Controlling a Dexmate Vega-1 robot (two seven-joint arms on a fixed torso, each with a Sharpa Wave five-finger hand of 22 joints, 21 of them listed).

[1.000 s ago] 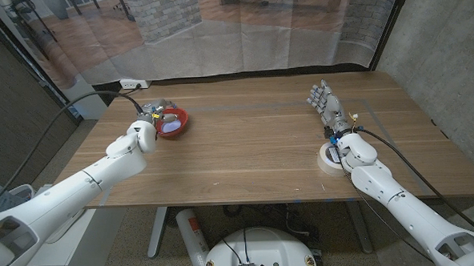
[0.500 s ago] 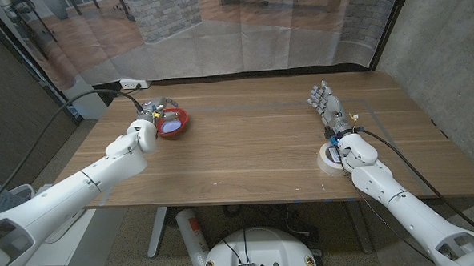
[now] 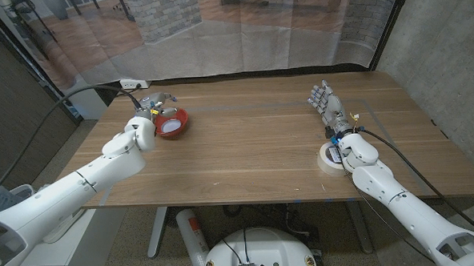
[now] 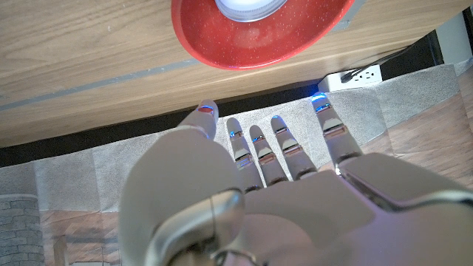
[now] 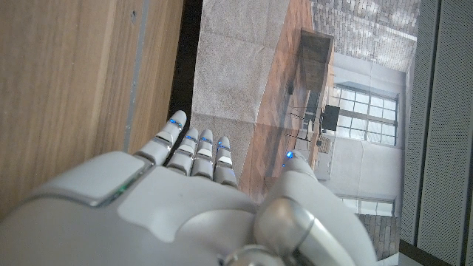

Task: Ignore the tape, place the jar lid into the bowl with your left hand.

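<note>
A red bowl [image 3: 181, 118] stands at the far left of the table, and the white jar lid [image 3: 170, 127] lies inside it. My left hand [image 3: 150, 105] hovers just beyond the bowl's far-left rim, fingers spread and holding nothing. The left wrist view shows that hand [image 4: 251, 177] from behind, with the bowl [image 4: 259, 44] and the lid [image 4: 249, 7] past its fingertips. At the right side my right hand [image 3: 329, 105] stands upright, fingers apart and empty. A roll of tape [image 3: 329, 157] lies on the table by its wrist. The right wrist view shows the palm side of my right hand [image 5: 185, 192].
A white power strip [image 3: 133, 84] sits off the table's far left corner, and a black cable [image 3: 83, 96] runs along my left arm. A printed backdrop hangs behind the table's far edge. Bare wood [image 3: 253, 140] lies between the two hands.
My left hand has risen a little. The lid stays in the bowl. The right arm has not moved.
</note>
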